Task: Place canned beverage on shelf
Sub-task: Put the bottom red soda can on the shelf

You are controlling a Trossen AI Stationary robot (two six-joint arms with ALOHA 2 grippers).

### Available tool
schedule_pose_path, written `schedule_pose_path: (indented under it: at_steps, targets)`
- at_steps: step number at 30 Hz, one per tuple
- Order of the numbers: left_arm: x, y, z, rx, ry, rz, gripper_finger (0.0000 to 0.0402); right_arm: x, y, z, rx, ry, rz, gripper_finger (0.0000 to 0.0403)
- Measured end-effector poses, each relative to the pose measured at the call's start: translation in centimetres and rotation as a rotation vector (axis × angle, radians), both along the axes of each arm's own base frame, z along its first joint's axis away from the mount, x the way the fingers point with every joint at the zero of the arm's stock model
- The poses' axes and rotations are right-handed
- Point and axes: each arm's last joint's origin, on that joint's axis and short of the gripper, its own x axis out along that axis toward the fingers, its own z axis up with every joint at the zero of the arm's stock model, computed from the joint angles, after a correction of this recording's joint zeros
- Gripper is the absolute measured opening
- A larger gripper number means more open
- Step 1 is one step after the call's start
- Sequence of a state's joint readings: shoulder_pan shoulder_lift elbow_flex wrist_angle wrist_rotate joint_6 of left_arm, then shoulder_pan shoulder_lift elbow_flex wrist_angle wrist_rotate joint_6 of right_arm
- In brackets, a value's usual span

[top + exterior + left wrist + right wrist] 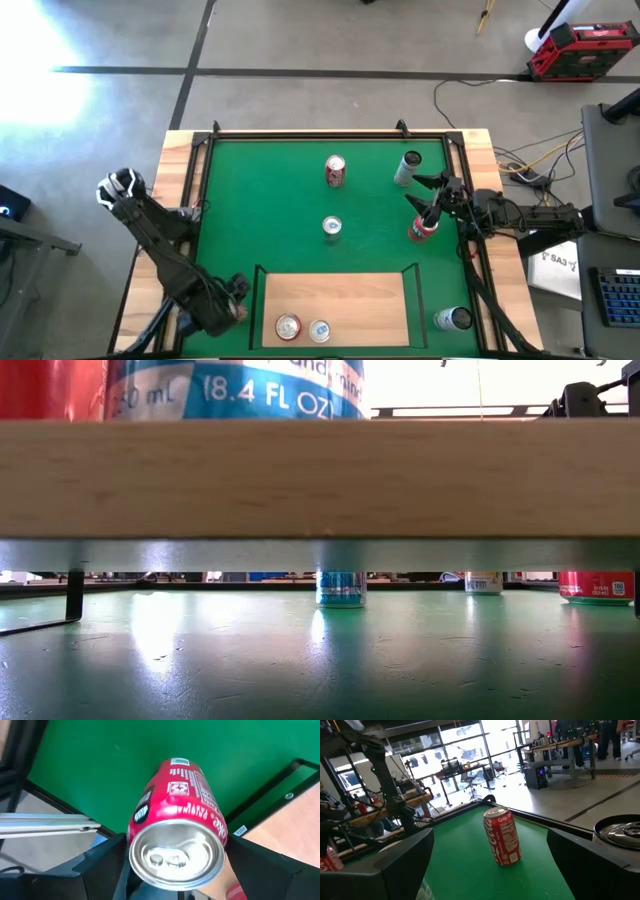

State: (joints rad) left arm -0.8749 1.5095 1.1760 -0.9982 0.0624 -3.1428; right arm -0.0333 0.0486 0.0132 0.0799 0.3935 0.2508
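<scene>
- My left tool (232, 308) sits at the near-left corner of the green mat (270, 200), just off the left end of the shelf (370, 300). Its fingers are clamped on a red can (176, 825); my wrist view shows the can's silver top facing the camera and a dark finger pressed on either side.
- That can is the beverage for this step. I judge it is being carried and is not yet set down, with the shelf board just beside my left tool, toward the other arm.
- To do this well, I should hold the can upright, bring it over bare wood, lower it until its base sits flat, and only then let go.
- Two cans already stand on the shelf near its front edge: a red-topped can (288, 326) and, touching or nearly touching it, a blue-and-white can (320, 330). I should choose a spot well apart from both, and lift clear of the thin black rail (258, 290).
- Further along the mat stand a small blue can (331, 227) and another red can (335, 171).
- My right tool (434, 209) hangs with its fingers spread wide around nothing, near a red can (423, 228) at the mat's right edge.
</scene>
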Motion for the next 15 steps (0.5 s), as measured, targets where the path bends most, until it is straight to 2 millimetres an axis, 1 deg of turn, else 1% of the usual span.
schedule_pose_path:
  at_steps: [6, 10, 15]
  targets:
    - [1.2, -1.5, 1.3, 0.093, 0.088, -0.002, 0.0313, 0.0, 0.0, 0.0, 0.0, 0.0, 0.0, 0.0381]
    - [1.7, -2.1, 1.3, 0.101, 0.1, -0.002, 0.031, 0.0, 0.0, 0.0, 0.0, 0.0, 0.0, 0.0381]
    - [1.8, -2.1, 1.0, 0.091, 0.099, -0.001, 0.031, 0.0, 0.0, 0.0, 0.0, 0.0, 0.0, 0.0381]
